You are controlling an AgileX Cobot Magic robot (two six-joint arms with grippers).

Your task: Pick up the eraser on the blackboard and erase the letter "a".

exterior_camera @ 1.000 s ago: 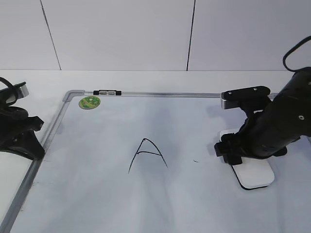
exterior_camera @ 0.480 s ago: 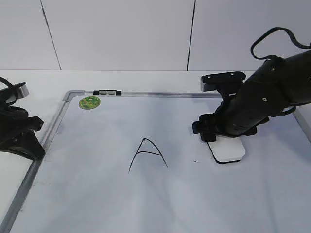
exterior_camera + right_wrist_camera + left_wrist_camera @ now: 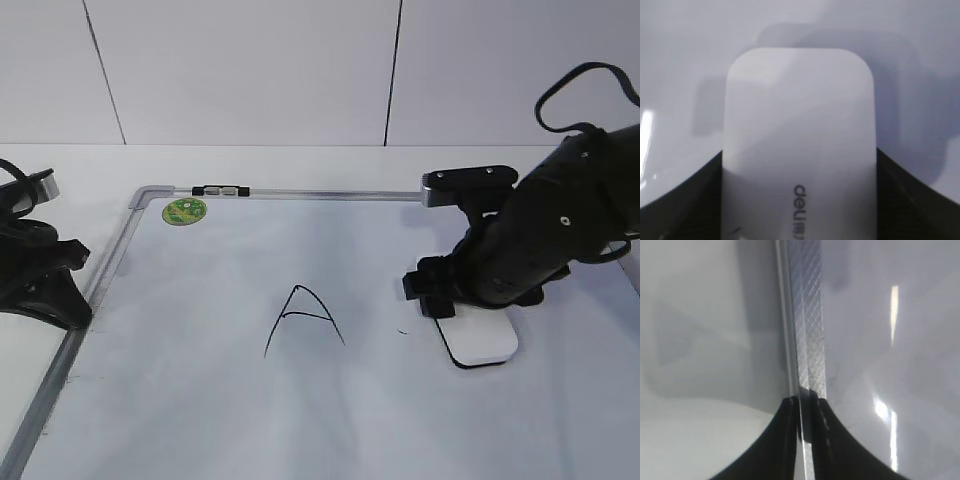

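Observation:
The blackboard (image 3: 200, 420) is a white board with a silver frame and a round green sticker (image 3: 184, 210). My right gripper (image 3: 470, 300) is shut on the white eraser (image 3: 485, 345) and holds it flat on the board, right of centre. In the right wrist view the eraser (image 3: 799, 125) sits between the dark fingers of that gripper (image 3: 799, 165). No lowercase "a" shows; only a tiny black mark (image 3: 401, 331) lies just left of the eraser. My left gripper (image 3: 75, 300) is shut on the board's left frame (image 3: 807, 315), its jaws (image 3: 806, 401) clamping the rail.
A capital "A" (image 3: 302, 318) is drawn at the board's centre, left of the eraser. A small black-and-silver clip (image 3: 221, 189) sits on the top frame. A white panelled wall stands behind the table.
My right gripper swept the eraser left and away across the board, then came back slightly right and nearer. The left arm has not moved.

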